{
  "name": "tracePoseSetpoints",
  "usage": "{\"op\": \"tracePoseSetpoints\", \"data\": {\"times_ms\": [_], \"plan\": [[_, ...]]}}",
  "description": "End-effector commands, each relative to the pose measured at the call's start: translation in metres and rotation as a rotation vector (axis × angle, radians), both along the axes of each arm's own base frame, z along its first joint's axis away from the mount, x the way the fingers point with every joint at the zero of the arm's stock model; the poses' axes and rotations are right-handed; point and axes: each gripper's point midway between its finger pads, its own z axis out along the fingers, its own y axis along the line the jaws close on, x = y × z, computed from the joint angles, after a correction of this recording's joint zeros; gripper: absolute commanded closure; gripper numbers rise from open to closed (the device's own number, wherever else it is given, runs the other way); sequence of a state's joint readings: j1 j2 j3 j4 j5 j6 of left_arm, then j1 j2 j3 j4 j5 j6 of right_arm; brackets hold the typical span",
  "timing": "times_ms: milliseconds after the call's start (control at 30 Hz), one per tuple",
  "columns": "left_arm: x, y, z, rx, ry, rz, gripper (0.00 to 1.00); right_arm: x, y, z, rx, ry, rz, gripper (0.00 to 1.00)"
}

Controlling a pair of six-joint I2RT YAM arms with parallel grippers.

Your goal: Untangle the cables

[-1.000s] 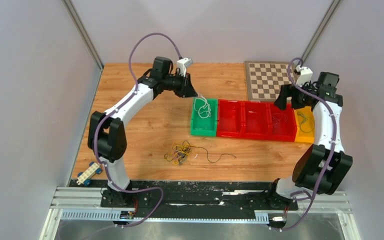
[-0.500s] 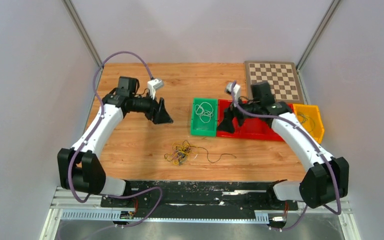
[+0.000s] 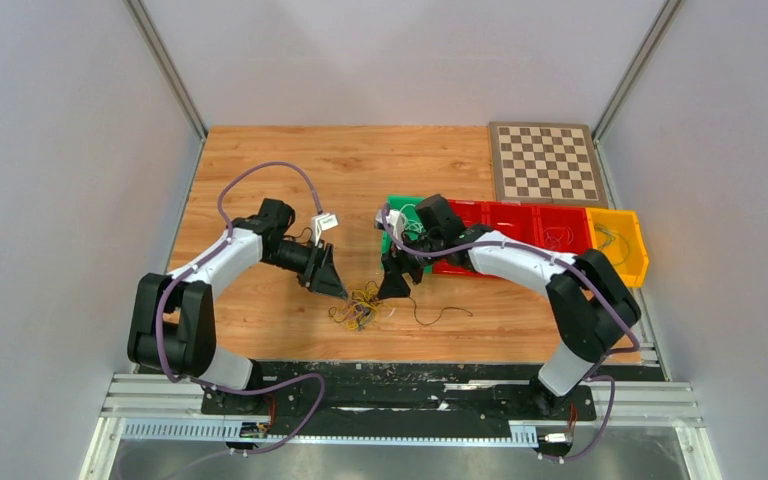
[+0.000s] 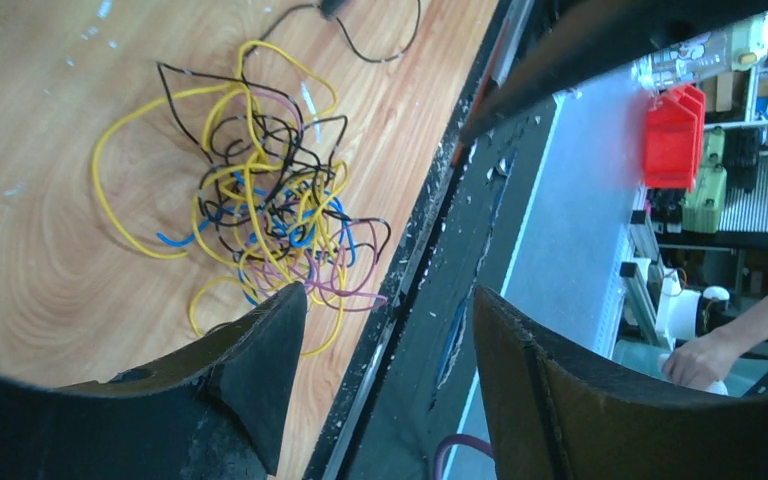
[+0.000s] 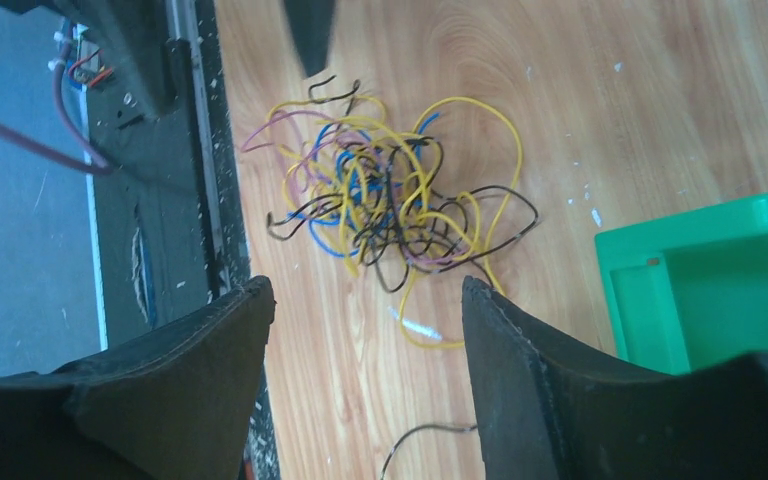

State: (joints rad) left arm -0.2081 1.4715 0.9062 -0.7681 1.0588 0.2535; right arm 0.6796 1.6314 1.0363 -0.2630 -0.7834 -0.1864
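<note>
Hovering on either side of the cables (image 3: 358, 305): left tool (image 3: 332, 286) at the snarl's left edge, right tool (image 3: 395, 289) at its right edge, both pointed down and inward.

Cables: one loose snarl of thin yellow, dark, blue and purplish wires, lying on the wooden surface (image 3: 260, 160) near its front edge, in front of the green bin (image 3: 398, 200). One dark strand (image 3: 440, 314) trails off to the right, flat on the wood.

Left tool (image 4: 388, 300): fingers spread wide, nothing between them. In the left wrist view the snarl (image 4: 260, 210) sits just beyond the fingertips, not touching them.

Right tool (image 5: 365, 285): fingers spread wide, nothing between them. In the right wrist view the snarl (image 5: 390, 205) lies just ahead of the tips, with a corner of the green bin (image 5: 700, 280) to the side.

Cannot tell the height of either tool above the wood.

Behind: a row of red bins (image 3: 515, 215) and a yellow bin (image 3: 625, 250) beside the green one; chessboard (image 3: 545, 160) at the far right corner.
</note>
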Motion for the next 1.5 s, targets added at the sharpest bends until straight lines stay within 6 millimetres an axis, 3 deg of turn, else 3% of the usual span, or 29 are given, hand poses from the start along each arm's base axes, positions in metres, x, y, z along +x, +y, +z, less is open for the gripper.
{"op": "tracePoseSetpoints", "data": {"times_ms": [0,200,533,667,733,767,833,933,1067,1200,1367,1467], "plan": [[-0.006,-0.004,0.004,-0.080,-0.099,-0.040,0.32,0.018,0.024,0.003,0.084,-0.008,-0.029,0.34],[0.000,-0.004,-0.015,-0.036,-0.155,-0.027,0.37,0.015,0.034,-0.014,0.066,0.024,-0.023,0.38],[0.000,-0.015,-0.028,0.035,-0.140,-0.047,0.39,0.007,0.038,-0.046,0.000,0.046,-0.048,0.38],[0.001,-0.014,-0.032,0.055,-0.120,-0.038,0.54,0.010,0.040,-0.058,-0.014,0.056,-0.061,0.39],[0.001,-0.014,-0.033,0.056,-0.114,-0.042,0.75,0.012,0.041,-0.062,-0.017,0.059,-0.071,0.39],[0.001,-0.014,-0.033,0.055,-0.113,-0.044,0.90,0.012,0.042,-0.065,-0.022,0.057,-0.074,0.40],[-0.003,-0.014,-0.029,0.047,-0.107,-0.059,1.00,0.015,0.042,-0.072,-0.046,0.029,-0.089,0.41],[-0.011,-0.015,-0.007,0.003,-0.154,-0.072,1.00,0.014,0.044,-0.082,-0.088,-0.028,-0.095,0.45],[-0.014,-0.017,0.041,-0.060,-0.273,-0.037,1.00,0.012,0.042,-0.097,-0.140,-0.065,-0.104,0.58],[-0.011,-0.013,0.098,-0.122,-0.363,0.028,1.00,0.009,0.035,-0.111,-0.188,-0.099,-0.098,0.68],[-0.003,0.005,0.168,-0.198,-0.458,0.129,1.00,0.004,0.026,-0.121,-0.218,-0.099,-0.089,0.70],[0.004,0.015,0.225,-0.257,-0.557,0.170,1.00,0.000,0.022,-0.125,-0.227,-0.089,-0.087,0.70]]}}
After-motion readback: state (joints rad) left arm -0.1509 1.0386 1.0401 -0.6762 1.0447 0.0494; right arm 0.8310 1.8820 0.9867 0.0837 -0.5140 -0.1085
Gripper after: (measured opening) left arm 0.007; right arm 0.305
